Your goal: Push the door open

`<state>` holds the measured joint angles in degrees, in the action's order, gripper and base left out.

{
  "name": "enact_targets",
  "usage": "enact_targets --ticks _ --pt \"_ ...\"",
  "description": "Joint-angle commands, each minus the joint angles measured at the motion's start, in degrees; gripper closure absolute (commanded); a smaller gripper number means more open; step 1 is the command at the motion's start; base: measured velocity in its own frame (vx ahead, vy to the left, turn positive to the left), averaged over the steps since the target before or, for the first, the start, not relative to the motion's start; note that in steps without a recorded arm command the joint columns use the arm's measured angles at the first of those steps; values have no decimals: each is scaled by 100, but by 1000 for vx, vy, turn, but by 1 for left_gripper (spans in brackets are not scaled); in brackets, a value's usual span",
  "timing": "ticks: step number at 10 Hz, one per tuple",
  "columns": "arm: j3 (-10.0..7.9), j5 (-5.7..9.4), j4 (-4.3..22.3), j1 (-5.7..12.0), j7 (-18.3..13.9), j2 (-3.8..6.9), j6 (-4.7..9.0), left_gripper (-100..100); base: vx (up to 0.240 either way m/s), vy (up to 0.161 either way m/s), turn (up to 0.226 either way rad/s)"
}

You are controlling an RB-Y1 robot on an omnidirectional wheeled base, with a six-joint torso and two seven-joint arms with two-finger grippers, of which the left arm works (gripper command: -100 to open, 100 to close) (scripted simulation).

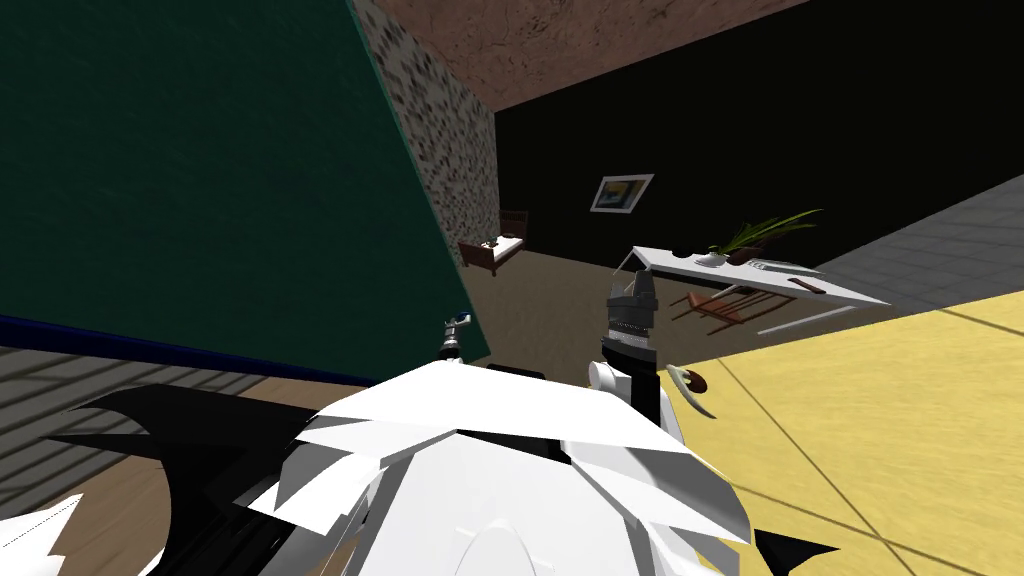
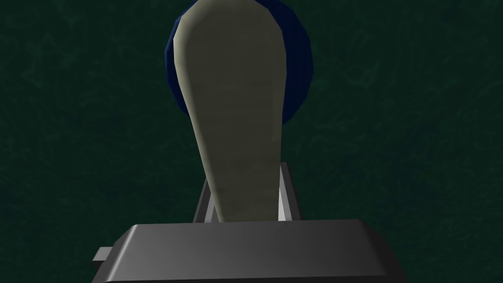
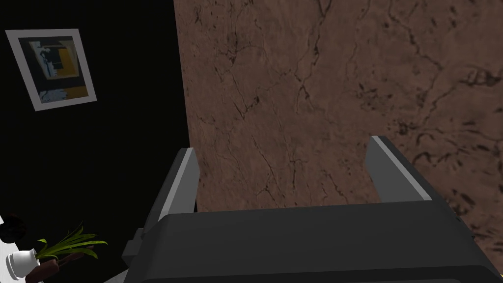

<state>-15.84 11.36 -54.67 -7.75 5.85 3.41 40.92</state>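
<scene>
I judge the dark green door [image 1: 200, 180] on my left to be partway open, since the room shows past its free edge; more pushing is left. I count one door and one pale lever handle [image 2: 236, 98] on one blue rosette [image 2: 299, 64], with my left claw [image 2: 245, 172] clamped on the handle. My right claw [image 3: 282, 147] hangs spread and idle.

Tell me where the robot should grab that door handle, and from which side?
Grab the handle on its narrow end, away from the blue round base, coming straight at the green door and pinching its two side edges. It is slim there and widens toward the base, so it looks easy to pinch. The left gripper holds it that way.
</scene>
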Motion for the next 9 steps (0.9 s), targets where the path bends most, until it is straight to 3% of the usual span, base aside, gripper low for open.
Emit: enact_targets --ticks 1,5,9 --pt "-173 77 131 108 -7 119 132 100 192 -33 64" --pt "-409 198 149 116 63 31 140 100 201 -21 65" --pt "-647 320 167 124 133 -134 149 100 212 -20 72"
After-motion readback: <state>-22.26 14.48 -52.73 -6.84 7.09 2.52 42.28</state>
